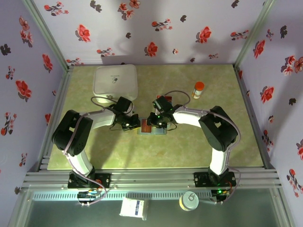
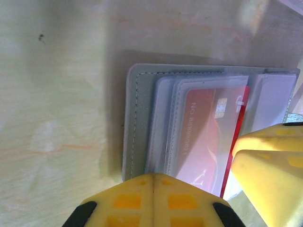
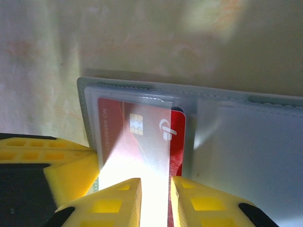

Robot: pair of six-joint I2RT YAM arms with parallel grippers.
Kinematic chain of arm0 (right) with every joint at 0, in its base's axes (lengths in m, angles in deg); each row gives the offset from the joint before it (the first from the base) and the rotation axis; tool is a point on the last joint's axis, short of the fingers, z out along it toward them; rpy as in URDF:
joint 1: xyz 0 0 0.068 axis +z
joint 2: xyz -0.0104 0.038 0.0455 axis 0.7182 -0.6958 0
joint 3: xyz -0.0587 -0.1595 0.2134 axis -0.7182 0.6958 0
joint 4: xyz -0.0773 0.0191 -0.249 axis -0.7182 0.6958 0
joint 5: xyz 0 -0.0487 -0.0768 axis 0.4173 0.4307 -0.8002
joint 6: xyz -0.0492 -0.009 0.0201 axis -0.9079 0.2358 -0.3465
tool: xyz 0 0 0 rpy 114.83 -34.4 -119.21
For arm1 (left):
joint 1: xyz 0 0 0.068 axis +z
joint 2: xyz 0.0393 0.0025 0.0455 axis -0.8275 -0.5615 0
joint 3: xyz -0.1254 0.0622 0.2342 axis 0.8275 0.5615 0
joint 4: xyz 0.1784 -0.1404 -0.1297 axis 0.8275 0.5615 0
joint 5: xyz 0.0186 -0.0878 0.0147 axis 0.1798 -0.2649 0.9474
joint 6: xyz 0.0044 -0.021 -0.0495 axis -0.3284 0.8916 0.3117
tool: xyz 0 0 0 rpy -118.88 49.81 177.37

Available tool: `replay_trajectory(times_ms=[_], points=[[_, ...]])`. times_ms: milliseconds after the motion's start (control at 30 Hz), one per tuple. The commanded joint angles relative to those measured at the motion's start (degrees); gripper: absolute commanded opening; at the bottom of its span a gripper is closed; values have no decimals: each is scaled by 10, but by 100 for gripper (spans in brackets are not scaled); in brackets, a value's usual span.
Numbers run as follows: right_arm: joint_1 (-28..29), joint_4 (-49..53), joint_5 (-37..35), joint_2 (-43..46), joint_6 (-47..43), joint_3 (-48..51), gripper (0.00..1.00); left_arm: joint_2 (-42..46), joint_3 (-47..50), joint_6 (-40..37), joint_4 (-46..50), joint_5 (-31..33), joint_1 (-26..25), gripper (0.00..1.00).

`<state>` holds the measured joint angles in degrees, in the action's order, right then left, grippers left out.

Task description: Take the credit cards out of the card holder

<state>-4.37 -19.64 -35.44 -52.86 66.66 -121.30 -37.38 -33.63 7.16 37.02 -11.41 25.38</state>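
My left claw (image 2: 154, 182) is squeezed shut with nothing in it, its tip at the near edge of the flat grey-blue card holder (image 2: 131, 118). The holder lies open on the pale green table (image 1: 199, 146), between my two claws. My right claw (image 3: 155, 189) has its fingers a little apart over the thin red plastic card (image 3: 137, 125), which is tucked in a clear sleeve. I see no pinch. Bright glare hides the card's near end. Farther back sits a big white rounded box (image 1: 116, 80).

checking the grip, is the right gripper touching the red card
Cannot tell: in the right wrist view the right gripper straddles the red card, but glare hides any contact.
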Motion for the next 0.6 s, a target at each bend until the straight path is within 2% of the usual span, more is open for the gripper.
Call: replay_trajectory(times_ms=[0,200,567], points=[[4,12,-8,-16,-13,-9,24,7,7,-1,21,1,3,3],[4,-9,7,-18,-10,-3,19,9,8,-1,22,1,3,4],[4,-29,21,-24,-1,1,21,13,7,-1,28,3,3,3]])
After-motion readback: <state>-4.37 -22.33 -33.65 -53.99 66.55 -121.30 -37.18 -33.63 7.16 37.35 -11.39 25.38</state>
